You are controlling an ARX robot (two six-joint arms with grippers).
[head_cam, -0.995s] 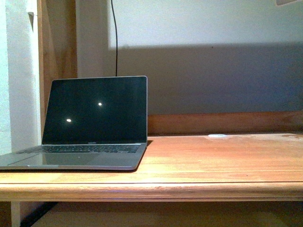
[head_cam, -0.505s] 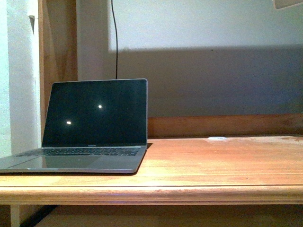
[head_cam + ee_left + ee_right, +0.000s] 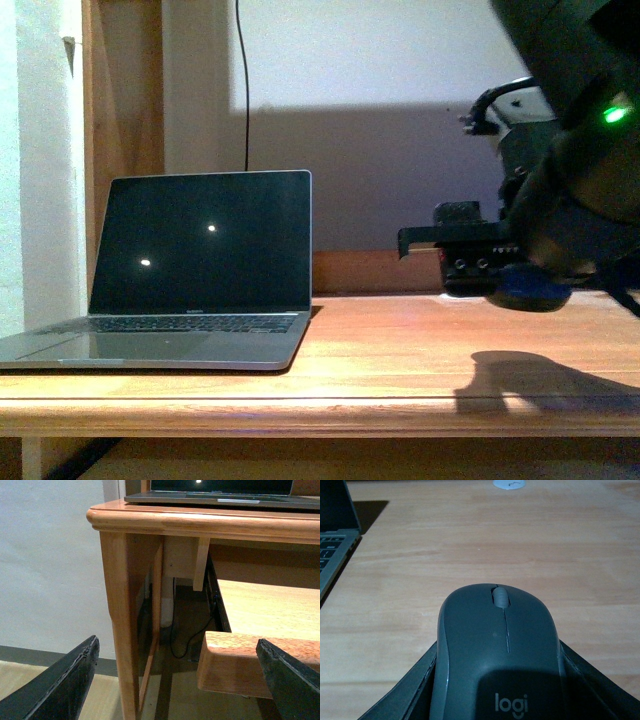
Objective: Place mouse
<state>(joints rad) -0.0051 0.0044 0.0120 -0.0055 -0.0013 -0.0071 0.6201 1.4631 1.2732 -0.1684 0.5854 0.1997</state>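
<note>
Right gripper: fingers closed against both flanks of the dark grey "logi" mouse, held clear above the wooden desk, well right of the open laptop with its dark screen. White disc: on the desk beyond the mouse. Left gripper: fingers spread wide, empty, below desktop level facing the desk leg.

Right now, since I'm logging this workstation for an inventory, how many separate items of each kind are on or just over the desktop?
Laptop: 1
Mouse, held off the wood, not yet set down: 1
White disc: 1
Total: 3
</note>
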